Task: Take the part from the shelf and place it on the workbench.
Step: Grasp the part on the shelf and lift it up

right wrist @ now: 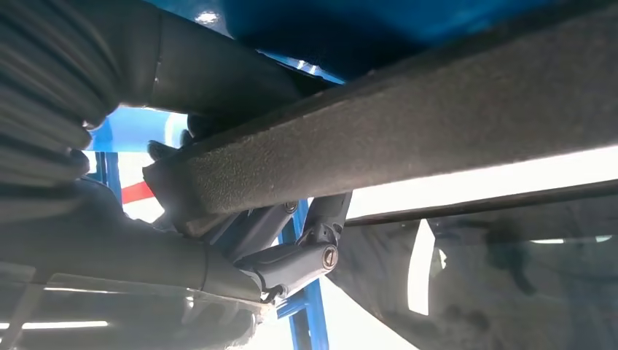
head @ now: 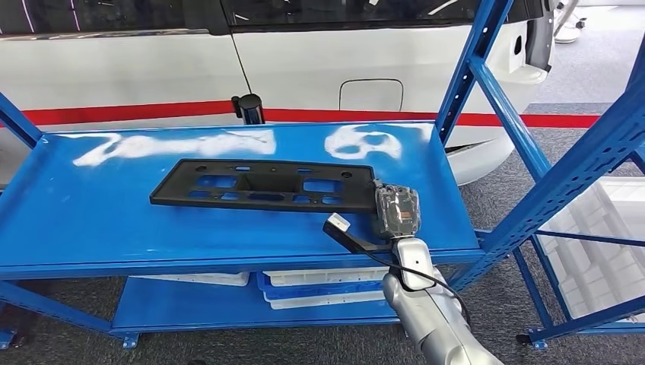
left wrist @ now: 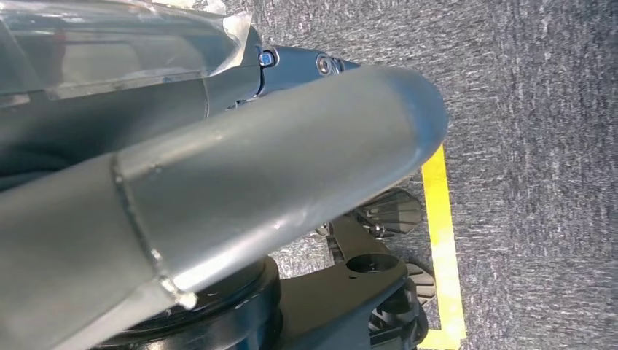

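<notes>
black plastic, the part (head: 262, 185) lies flat on the blue shelf (head: 114, 228), grasped at its end by the right hand (head: 395, 211), so it could be tilted and dropped if lifted.

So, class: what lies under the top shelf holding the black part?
Under the blue shelf, a lower level carries stacked white and blue trays; the shelf hides their far ends.

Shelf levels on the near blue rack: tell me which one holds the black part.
The top level of the rack: the flat black part lies on it, with the right hand at its right end. The lower level carries stacked white trays instead.
</notes>
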Robot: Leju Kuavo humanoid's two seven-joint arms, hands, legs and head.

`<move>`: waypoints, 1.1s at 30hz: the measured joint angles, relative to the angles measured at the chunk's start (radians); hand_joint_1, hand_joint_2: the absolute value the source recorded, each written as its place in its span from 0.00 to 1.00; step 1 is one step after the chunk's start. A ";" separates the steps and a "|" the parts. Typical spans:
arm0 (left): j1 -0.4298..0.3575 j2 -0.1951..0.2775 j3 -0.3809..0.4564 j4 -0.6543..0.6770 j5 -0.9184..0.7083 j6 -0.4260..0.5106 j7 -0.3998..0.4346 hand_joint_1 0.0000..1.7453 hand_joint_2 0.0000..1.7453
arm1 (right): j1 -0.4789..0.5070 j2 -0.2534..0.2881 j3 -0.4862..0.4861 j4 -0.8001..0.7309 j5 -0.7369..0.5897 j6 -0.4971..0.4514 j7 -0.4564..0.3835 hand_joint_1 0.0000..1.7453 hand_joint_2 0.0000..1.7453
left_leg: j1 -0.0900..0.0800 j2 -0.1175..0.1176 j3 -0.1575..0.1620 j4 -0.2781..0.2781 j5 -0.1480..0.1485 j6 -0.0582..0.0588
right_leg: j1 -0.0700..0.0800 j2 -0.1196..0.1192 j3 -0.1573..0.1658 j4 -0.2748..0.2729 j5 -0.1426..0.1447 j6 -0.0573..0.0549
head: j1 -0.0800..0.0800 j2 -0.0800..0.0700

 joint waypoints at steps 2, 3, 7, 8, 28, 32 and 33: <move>0.000 0.000 0.001 0.000 0.000 0.002 0.000 0.00 0.00 | -0.002 0.003 0.008 0.017 0.002 0.002 -0.001 0.00 1.00 | 0.000 0.002 0.003 0.000 -0.001 0.001 | 0.000 0.002 0.003 0.000 0.000 -0.001 | 0.000 0.000; 0.000 0.001 0.002 0.000 0.001 0.004 0.000 0.00 0.00 | -0.003 0.005 0.013 0.026 0.003 0.002 -0.001 0.00 1.00 | 0.000 0.003 0.004 0.000 -0.002 0.001 | 0.000 0.003 0.003 0.000 0.000 -0.001 | 0.000 0.000; 0.002 0.002 0.012 0.000 0.005 0.010 0.000 0.00 0.00 | -0.013 0.013 0.031 0.053 0.011 0.005 -0.002 0.00 1.00 | 0.001 0.004 0.008 0.000 -0.003 0.000 | 0.002 0.005 0.007 0.000 -0.001 -0.002 | 0.000 0.000; 0.003 0.002 0.014 0.000 0.007 0.011 0.000 0.00 0.00 | -0.015 0.014 0.038 0.054 0.015 0.008 -0.002 0.00 1.00 | 0.002 0.005 0.009 0.000 -0.003 -0.001 | 0.002 0.005 0.008 0.000 -0.001 -0.002 | 0.000 0.000; 0.002 0.002 0.021 0.000 -0.003 0.008 0.016 0.00 0.00 | -0.034 0.050 0.130 0.029 0.031 0.069 0.011 0.00 1.00 | 0.003 0.005 0.015 0.000 -0.005 -0.002 | 0.003 0.007 0.012 0.000 -0.003 -0.004 | 0.000 0.000; 0.002 0.002 0.021 0.000 -0.005 0.008 0.016 0.00 0.00 | -0.035 0.051 0.135 0.025 0.031 0.070 0.013 0.00 1.00 | 0.003 0.005 0.015 0.000 -0.005 -0.002 | 0.003 0.007 0.012 0.000 -0.003 -0.004 | 0.000 0.000; 0.002 0.002 0.021 0.000 -0.007 0.007 0.017 0.00 0.00 | -0.036 0.051 0.136 0.023 0.032 0.071 0.015 0.00 1.00 | 0.003 0.005 0.015 0.000 -0.005 -0.002 | 0.003 0.007 0.012 0.000 -0.003 -0.004 | 0.000 0.000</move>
